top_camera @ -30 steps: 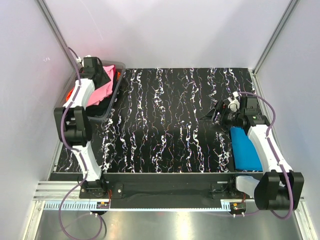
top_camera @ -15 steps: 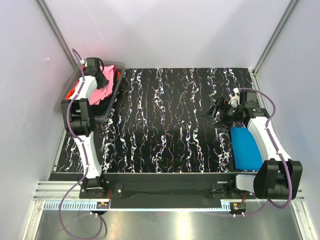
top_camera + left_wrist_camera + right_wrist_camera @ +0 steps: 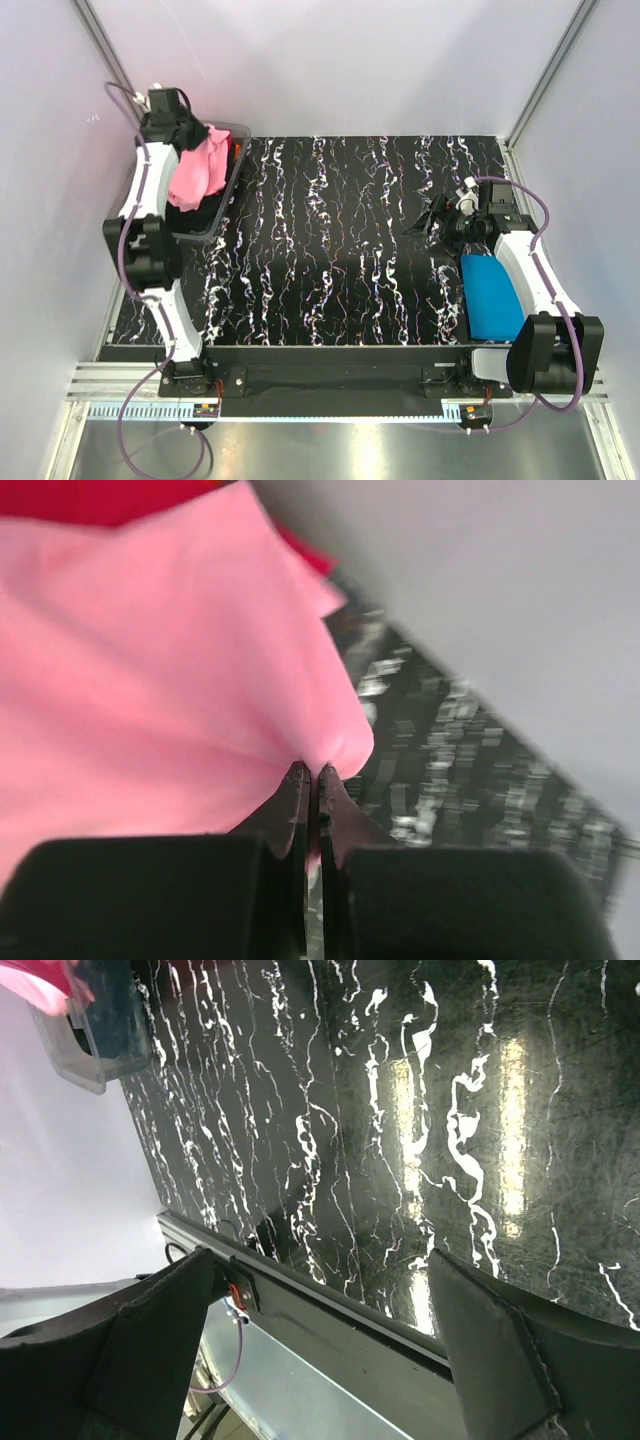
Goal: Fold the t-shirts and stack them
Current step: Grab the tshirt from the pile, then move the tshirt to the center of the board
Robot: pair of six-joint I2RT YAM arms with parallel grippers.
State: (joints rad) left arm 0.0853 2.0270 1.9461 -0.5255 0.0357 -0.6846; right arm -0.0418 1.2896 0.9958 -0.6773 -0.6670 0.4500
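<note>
My left gripper [image 3: 197, 137] is shut on a fold of the light pink t-shirt [image 3: 196, 172], which hangs from it above the clear bin [image 3: 214, 216] at the table's far left. In the left wrist view the jaws [image 3: 312, 772] pinch the pink cloth [image 3: 150, 680], with crimson cloth [image 3: 100, 500] showing behind it. A bright blue t-shirt [image 3: 492, 297] lies folded flat at the right edge of the table. Just beyond it my right gripper [image 3: 425, 220] hovers over the table, open and empty [image 3: 322, 1260].
The black marbled table top [image 3: 330, 230] spreads between the arms. The bin [image 3: 90, 1055] holds more cloth, a red-orange bit [image 3: 237, 151] at its far rim. Grey walls close in at the back and on both sides.
My left gripper has shut on the pink t-shirt in the bin and lifted it up and back. The right arm has shifted slightly, its gripper still open.
</note>
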